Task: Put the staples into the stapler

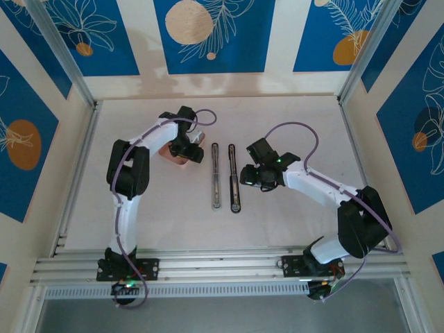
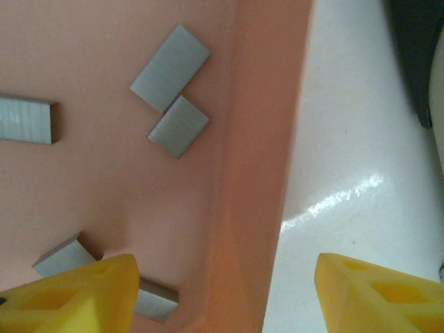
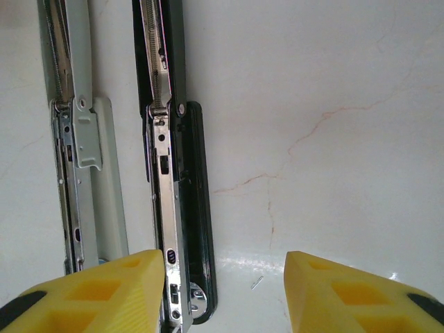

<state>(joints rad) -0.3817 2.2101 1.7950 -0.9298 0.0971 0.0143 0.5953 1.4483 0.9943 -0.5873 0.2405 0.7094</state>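
the left gripper (image 2: 225, 298), black with yellow fingertips, has its jaws wide and holds nothing. one fingertip is over the inside of the tray, the other is over the table, and the tray's wall is between them. the right gripper (image 3: 222, 295) is partly open and empty too, down low by the staplers. the big pale table (image 1: 291, 118) holds it all. two long slim staplers (image 1: 234, 179), one pale grey and one black, lie opened out side by side between the two arms. their long way points away from the arm bases. the salmon-pink rounded tray (image 2: 257, 139) sits apart, to the left of the staplers. the tiny dark grey metal staples (image 2: 170, 67) lie loose and flat in the tray, right under the left gripper. so i think that arm should pick one and carry it right, where the right gripper is nearer the staplers. from above, the tray and staplers show together, but the staples are too small to tell. the left wrist view shows five pieces, two touching at a corner.
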